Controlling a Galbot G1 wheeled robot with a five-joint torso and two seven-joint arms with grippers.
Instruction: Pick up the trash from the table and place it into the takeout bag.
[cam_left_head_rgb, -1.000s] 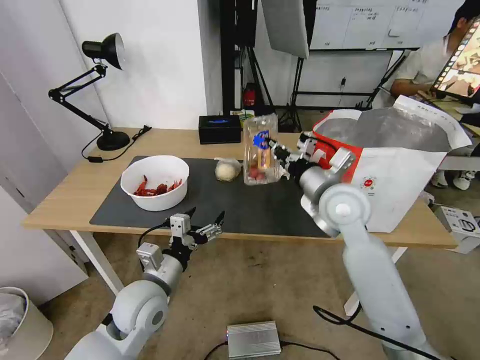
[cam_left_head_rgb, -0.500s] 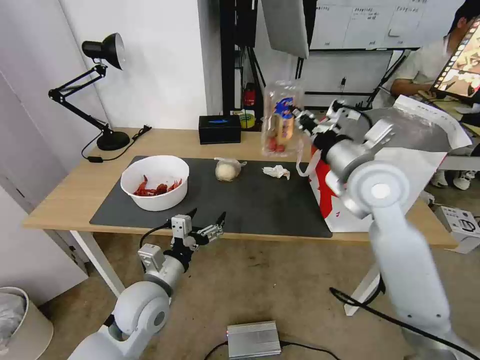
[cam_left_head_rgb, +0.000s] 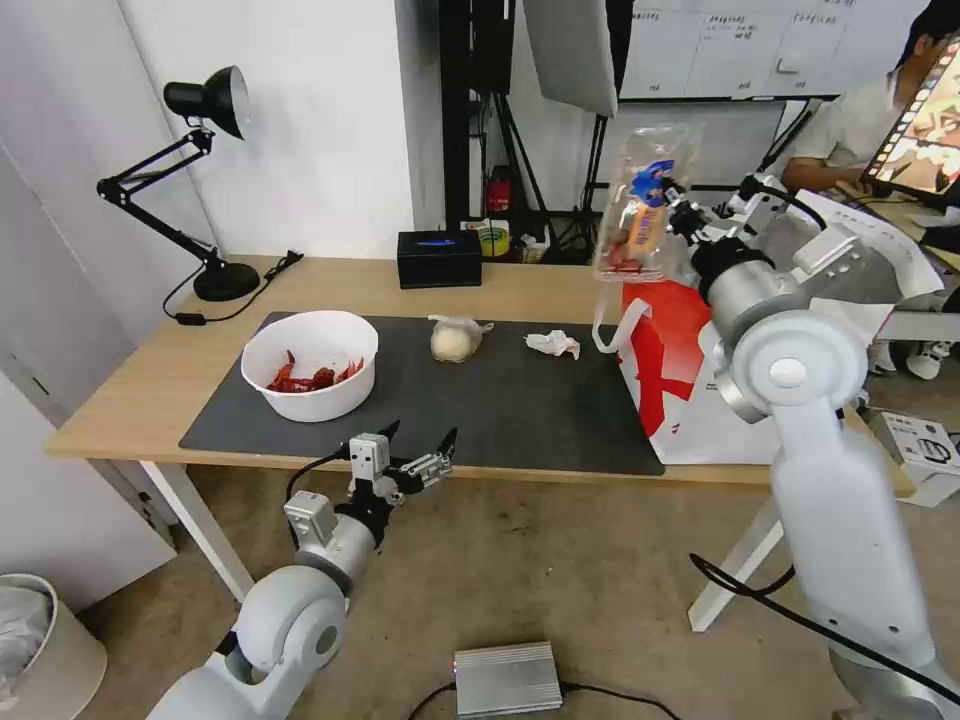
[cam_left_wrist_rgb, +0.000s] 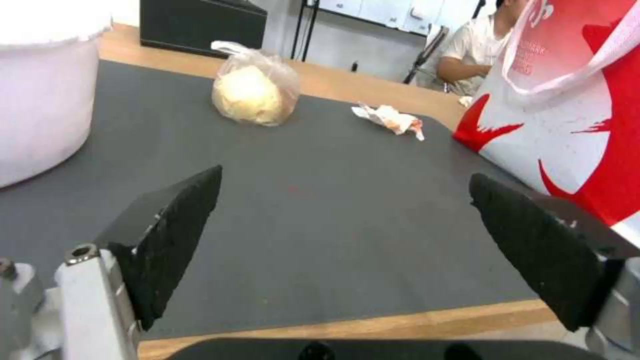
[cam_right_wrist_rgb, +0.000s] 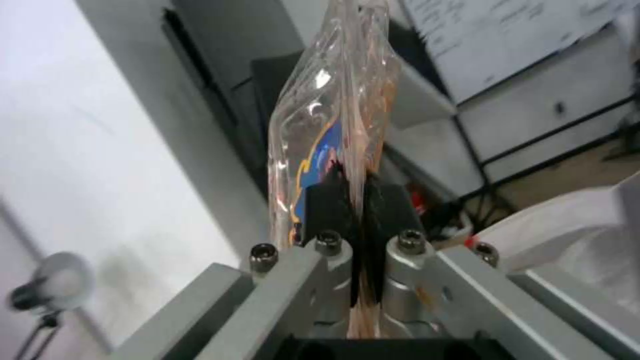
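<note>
Jaws of right gripper (cam_left_head_rgb: 672, 208) pinching clear blue-labelled plastic bag (cam_left_head_rgb: 643, 195).

Head cam: high, facing down at bench (cam_left_head_rgb: 130, 395). Left wrist cam: low, close over mat (cam_left_wrist_rgb: 320, 200); both share it. Right wrist cam: tilted up.

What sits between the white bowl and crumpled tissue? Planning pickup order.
In the head view, the small knotted clear bag of white food on the dark grey mat.
</note>
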